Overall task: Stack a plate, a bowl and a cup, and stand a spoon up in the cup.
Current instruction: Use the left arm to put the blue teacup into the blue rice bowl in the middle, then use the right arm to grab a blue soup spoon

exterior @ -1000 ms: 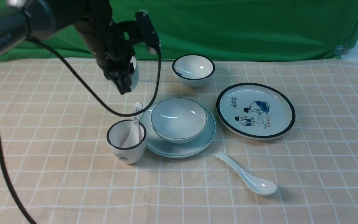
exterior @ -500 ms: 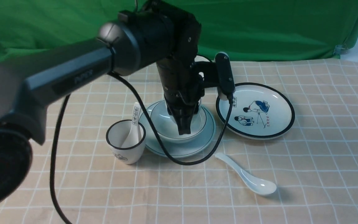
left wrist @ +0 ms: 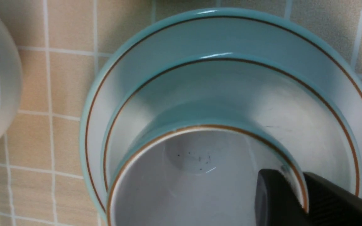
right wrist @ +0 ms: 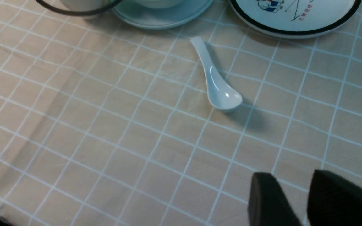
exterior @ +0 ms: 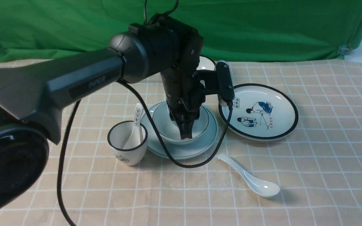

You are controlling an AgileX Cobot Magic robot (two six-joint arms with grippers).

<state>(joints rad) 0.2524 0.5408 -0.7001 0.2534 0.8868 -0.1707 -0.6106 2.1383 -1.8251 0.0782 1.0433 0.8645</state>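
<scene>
Spoon (exterior: 247,177) lies lower right of the front frame on the bench (exterior: 319,194): glazed ceramic, likely light, rigid, slick, chippable; take it mid-handle. Right pincer (right wrist: 297,201): jaws apart. Plate (exterior: 196,152) and bowl (exterior: 177,141), nested mid-frame: smooth, brittle; pinch a rim. Cup (left wrist: 196,182) is over the bowl, left pincer (left wrist: 297,201) astride its wall, one finger inside; can't tell if clamped. Wall grip suits it; go gently, rim may slip.
</scene>
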